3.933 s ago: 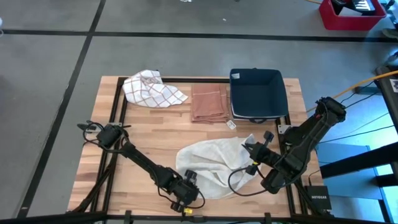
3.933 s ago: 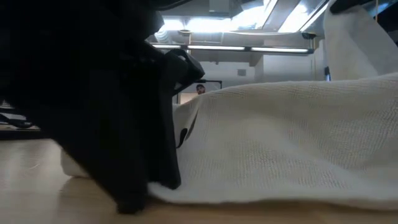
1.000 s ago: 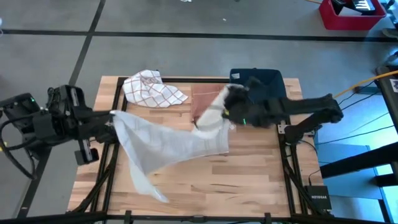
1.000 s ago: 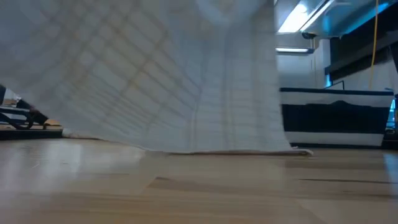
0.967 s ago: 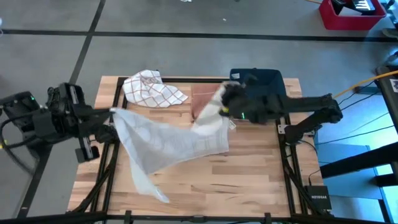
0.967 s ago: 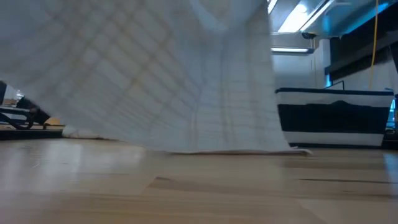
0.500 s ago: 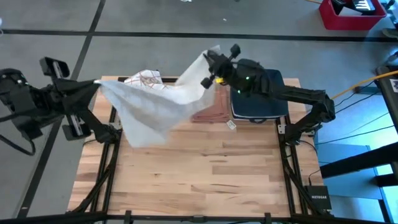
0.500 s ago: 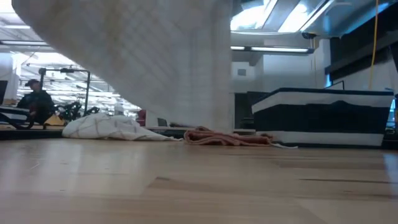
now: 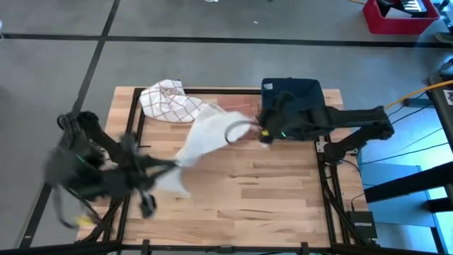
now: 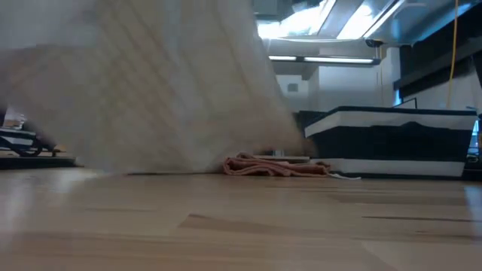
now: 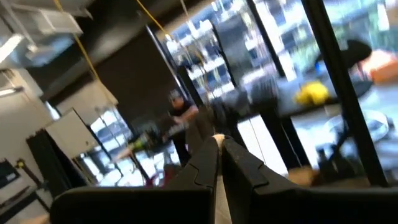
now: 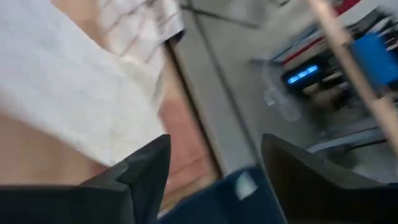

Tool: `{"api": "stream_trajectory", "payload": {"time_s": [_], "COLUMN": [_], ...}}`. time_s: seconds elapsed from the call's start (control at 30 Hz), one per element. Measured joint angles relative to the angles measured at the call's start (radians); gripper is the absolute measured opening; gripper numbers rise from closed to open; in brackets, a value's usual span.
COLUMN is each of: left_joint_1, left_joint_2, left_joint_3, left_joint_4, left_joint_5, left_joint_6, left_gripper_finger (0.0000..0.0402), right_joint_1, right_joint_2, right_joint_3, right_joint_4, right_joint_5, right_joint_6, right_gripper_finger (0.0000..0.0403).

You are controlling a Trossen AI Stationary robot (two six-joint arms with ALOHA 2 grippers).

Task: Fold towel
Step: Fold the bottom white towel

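**Right pincer spread wide, left pincer clamped on the towel**

Right gripper (image 9: 263,131) hovers above the table just in front of the dark bin, its two fingers (image 12: 140,171) parted with nothing between them. Left gripper (image 9: 172,163) sits at the table's left part, its jaws pressed together on a thin edge of white cloth.

From that pinch the white towel (image 9: 202,136) stretches up toward two o'clock, hanging as a loose band between the two grippers; its far end lies near the right gripper but is not held by it. In the low view the towel (image 10: 143,83) fills the left half as a blurred sheet.

At about eleven o'clock from the towel lies a crumpled checked cloth (image 9: 166,100), partly overlapped by it. A folded reddish-brown cloth (image 10: 275,166) lies flat just beside the dark blue bin (image 9: 301,92), which stands at the table's far edge, around one o'clock. The wooden table (image 9: 269,198) is bare along its near side. A red crate (image 9: 396,18) stands on the floor well beyond the table.
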Motion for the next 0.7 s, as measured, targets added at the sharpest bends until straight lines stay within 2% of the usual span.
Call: {"api": "stream_trajectory", "payload": {"time_s": [0.17,0.23,0.3,0.4,0.5,0.6,0.7], "left_joint_1": [0.060,0.093,0.125,0.170,0.205,0.233,0.260], "left_joint_2": [0.091,0.136,0.182,0.241,0.303,0.370,0.423], "left_joint_3": [0.000,0.000,-0.011,-0.040,-0.049,-0.050,-0.051], "left_joint_4": [-0.250,-0.341,-0.390,-0.402,-0.414,-0.393,-0.341], "left_joint_5": [0.022,0.051,0.080,0.127,0.202,0.277,0.358], "left_joint_6": [-0.291,-0.416,-0.518,-0.619,-0.713,-0.748,-0.761], "left_gripper_finger": [0.0005,0.0005,0.0005,0.0005,0.0005,0.0005,0.0005], "right_joint_1": [0.185,0.278,0.382,0.514,0.616,0.674,0.684], "right_joint_2": [-0.041,-0.040,-0.036,-0.021,-0.005,0.028,0.073], "right_joint_3": [0.000,-0.010,-0.045,-0.126,-0.228,-0.333,-0.415], "right_joint_4": [-0.172,-0.149,-0.066,0.106,0.315,0.514,0.677], "right_joint_5": [-0.201,-0.243,-0.245,-0.189,-0.065,0.044,0.072], "right_joint_6": [0.346,0.430,0.448,0.423,0.371,0.319,0.281], "right_gripper_finger": [0.0269,0.0270,0.0270,0.0270,0.0270,0.0270,0.0270]}}
